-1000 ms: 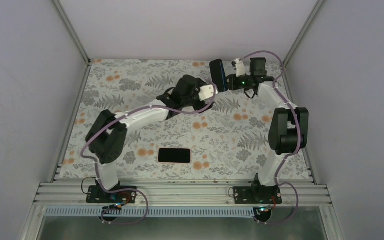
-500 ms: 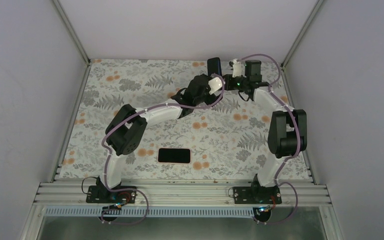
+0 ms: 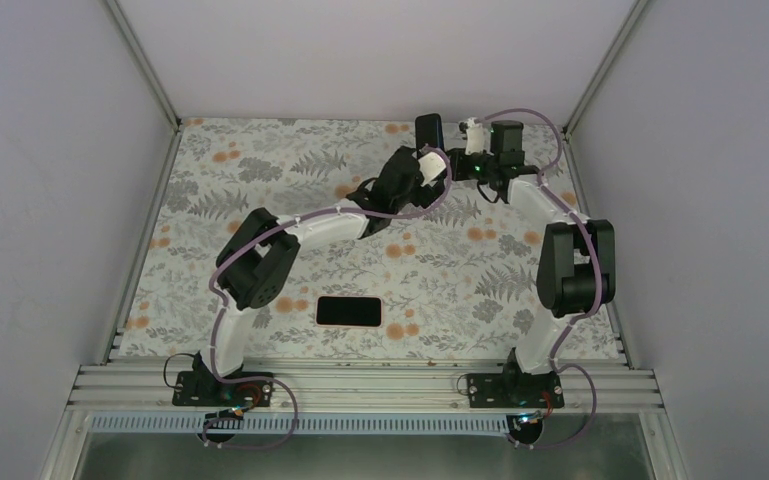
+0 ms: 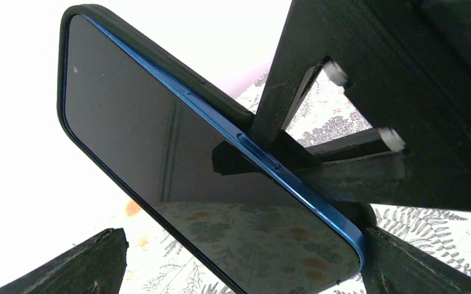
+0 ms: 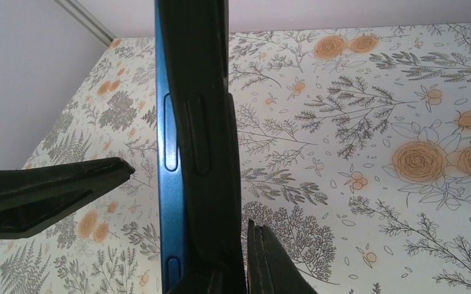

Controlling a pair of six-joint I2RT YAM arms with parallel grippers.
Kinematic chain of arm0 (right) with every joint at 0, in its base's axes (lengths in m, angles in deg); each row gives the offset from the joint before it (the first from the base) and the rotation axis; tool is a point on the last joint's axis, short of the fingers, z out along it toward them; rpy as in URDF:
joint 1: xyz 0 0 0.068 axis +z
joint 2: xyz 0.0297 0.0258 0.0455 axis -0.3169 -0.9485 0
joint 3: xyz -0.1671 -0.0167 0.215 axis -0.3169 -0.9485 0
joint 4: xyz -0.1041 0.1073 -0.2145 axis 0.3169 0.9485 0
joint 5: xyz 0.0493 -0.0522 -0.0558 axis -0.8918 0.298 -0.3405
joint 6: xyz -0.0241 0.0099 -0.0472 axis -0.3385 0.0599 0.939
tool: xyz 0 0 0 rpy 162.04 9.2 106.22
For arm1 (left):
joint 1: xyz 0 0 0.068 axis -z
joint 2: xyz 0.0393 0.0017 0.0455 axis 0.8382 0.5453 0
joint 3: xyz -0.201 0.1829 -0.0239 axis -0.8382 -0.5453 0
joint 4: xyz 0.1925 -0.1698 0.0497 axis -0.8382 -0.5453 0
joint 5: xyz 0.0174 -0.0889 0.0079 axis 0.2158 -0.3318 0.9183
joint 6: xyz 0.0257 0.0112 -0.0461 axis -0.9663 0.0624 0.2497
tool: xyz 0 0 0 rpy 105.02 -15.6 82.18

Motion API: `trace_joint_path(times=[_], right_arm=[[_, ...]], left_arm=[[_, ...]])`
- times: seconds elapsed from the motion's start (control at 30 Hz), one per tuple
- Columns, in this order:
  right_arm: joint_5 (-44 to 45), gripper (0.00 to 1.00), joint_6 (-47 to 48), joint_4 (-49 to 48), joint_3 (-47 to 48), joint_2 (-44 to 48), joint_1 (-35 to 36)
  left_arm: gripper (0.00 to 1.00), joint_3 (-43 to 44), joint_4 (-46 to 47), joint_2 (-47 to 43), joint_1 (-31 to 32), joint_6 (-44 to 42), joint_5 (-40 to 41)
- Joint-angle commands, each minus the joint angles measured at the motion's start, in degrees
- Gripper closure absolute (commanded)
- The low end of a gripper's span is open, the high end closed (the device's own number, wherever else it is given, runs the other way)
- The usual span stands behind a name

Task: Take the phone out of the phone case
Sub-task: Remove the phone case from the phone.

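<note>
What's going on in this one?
The right gripper holds a blue-edged phone with a glossy dark screen upright above the far end of the floral table, shut on it and its black case. The open left gripper brackets the phone without closing. The phone is not yet out. A pink-rimmed dark slab lies flat near the arms' bases.

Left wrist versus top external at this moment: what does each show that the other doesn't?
Only left wrist: the blue side frame and long button of the glossy dark-screened smartphone, the thin black phone case along its back, floral reflections in the glass. Only top external: a flat black slab with a pinkish edge lying on the floral tablecloth near the arm bases. Both: the right hand gripping that phone in the air, the left hand beside it.
</note>
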Motion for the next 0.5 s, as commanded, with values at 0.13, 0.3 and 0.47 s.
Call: trace_joint_path(times=[0.13, 0.3, 0.47], right_arm=[[-3.4, 0.96, -0.3, 0.2, 2.4, 1.5, 2.0], [-3.7, 0.96, 2.2, 3.9, 2.4, 1.8, 2.0], [-6.3, 0.96, 2.6, 5.3, 2.4, 2.2, 2.2]], left_arm=[[0.13, 2.6, 4.3, 3.1, 0.2, -1.5, 10.4], [0.27, -2.2, 13.6, 1.0, -0.8, -8.6, 18.4], [0.44, -5.4, 20.0, -0.7, -2.5, -12.0, 21.1]])
